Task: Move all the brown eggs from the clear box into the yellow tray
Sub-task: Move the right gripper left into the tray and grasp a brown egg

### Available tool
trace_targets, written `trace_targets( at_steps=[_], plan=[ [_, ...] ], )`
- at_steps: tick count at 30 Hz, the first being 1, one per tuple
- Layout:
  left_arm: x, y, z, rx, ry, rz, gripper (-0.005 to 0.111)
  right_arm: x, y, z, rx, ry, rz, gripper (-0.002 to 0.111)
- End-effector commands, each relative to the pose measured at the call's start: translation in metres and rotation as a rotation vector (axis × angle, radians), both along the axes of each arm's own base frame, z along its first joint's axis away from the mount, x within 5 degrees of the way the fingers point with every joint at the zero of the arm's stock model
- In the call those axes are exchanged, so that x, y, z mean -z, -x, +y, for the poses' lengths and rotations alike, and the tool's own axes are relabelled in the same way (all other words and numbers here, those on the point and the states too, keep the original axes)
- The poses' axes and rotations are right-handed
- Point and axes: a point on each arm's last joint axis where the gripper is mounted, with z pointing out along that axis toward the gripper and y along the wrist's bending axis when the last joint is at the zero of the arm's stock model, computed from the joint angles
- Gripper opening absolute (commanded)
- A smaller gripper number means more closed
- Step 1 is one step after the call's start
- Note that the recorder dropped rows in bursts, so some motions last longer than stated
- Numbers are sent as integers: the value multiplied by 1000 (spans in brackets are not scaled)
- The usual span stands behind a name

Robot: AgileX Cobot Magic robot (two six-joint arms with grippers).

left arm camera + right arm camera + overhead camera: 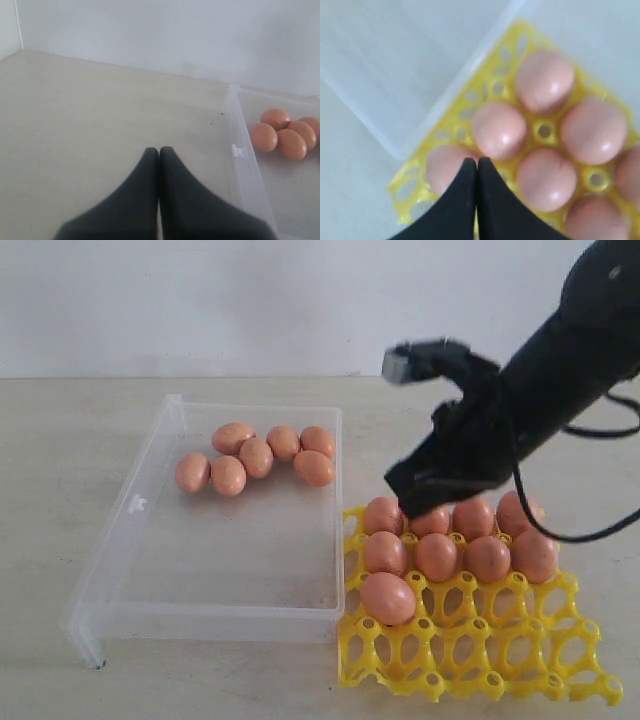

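**Hovering above the tray corner**

You see the right gripper (477,161) with its fingers pressed together and empty, above the back corner of the yellow tray (480,650) nearest the clear box (240,550). Nine brown eggs (436,557) sit in the tray's cups and seven lie in the box. The left gripper (159,150), also pressed together, hangs over the table (75,125) beside the box.

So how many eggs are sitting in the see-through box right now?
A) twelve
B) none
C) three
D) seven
D: the exterior view shows seven brown eggs clustered at the far end of the clear box.
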Motion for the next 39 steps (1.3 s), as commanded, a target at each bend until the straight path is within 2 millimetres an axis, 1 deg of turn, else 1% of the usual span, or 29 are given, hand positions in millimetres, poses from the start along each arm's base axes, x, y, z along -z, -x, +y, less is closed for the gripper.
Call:
trace_targets(
  at_steps=[1,3,5,7,8,10,11,12,13,14,15,16,19,20,21,22,23,24,25,26,28,30,31,33,34,35,36,39],
  plan=[
    [0,0,0,2,15,3,-4,-69,7,13,5,-117,-308,-1],
    [0,0,0,2,15,3,-4,-87,15,31,-50,-147,-447,-1],
    [0,0,0,2,15,3,-4,-95,21,52,-99,-165,-546,-1],
    [0,0,0,2,15,3,-4,-90,24,79,-149,-158,-578,-1],
    [0,0,0,2,15,3,-4,-85,22,88,-164,-139,-578,-1],
    [0,0,0,2,15,3,-4,-68,11,109,-160,-79,-517,-1],
    [0,0,0,2,15,3,-4,-65,4,117,-139,-53,-479,-1],
    [0,0,0,2,15,3,-4,-50,-7,124,-148,37,-418,-1],
    [0,0,0,2,15,3,-4,-49,-15,130,-141,77,-387,-1],
    [0,0,0,2,15,3,-4,-38,-21,135,-159,150,-327,-1],
    [0,0,0,2,15,3,-4,-38,-30,140,-175,213,-311,-1],
    [0,0,0,2,15,3,-4,-31,-36,144,-194,267,-275,-1],
    [0,0,0,2,15,3,-4,-30,-51,160,-214,290,-251,-1],
    [0,0,0,2,15,3,-4,-30,-61,172,-211,267,-282,-1],
    [0,0,0,2,15,3,-4,-31,-66,176,-208,256,-303,-1],
    [0,0,0,2,15,3,-4,-24,-74,183,-205,251,-310,1],
    [0,0,0,2,15,3,-4,-19,-75,184,-209,258,-303,3],
    [0,0,0,2,15,3,-4,-7,-77,185,-268,291,-290,17],
    [0,0,0,2,15,3,-4,-4,-76,186,-288,295,-283,25],
    [0,0,0,2,15,3,-4,3,-76,189,-306,299,-274,51],
    [0,0,0,2,15,3,-4,12,-81,187,-282,344,-292,73],
    [0,0,0,2,15,3,-4,21,-92,181,-225,392,-317,69],
    [0,0,0,2,15,3,-4,26,-97,179,-194,395,-316,64],
    [0,0,0,2,15,3,-4,33,-106,173,-173,391,-318,61],
    [0,0,0,2,15,3,-4,37,-108,172,-170,391,-318,61],
    [0,0,0,2,15,3,-4,42,-113,168,-153,396,-307,61],
    [0,0,0,2,15,3,-4,42,-115,165,-144,395,-303,61],
    [0,0,0,2,15,3,-4,51,-122,158,-120,406,-281,61]
  ],
)
